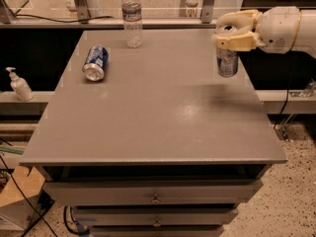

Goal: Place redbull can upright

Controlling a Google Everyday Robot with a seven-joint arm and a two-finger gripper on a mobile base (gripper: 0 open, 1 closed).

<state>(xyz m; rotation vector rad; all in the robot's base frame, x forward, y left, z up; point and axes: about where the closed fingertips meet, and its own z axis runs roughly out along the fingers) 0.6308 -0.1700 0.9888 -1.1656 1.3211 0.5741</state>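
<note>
Because the redbull can (227, 64) is light, slick and easily dented, the gripper (229, 37) clasps only its top, the body hanging upright beneath the fingers, seemingly just off the table (148, 122).

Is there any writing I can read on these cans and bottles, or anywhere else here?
No text here can be read.
On the blue can lying on the table: white lettering, too blurred.
On the water bottle: label too small.
On the redbull can, held by the tool near the table's right edge: faint markings, unreadable.
On the pump bottle, left: nothing readable.
</note>
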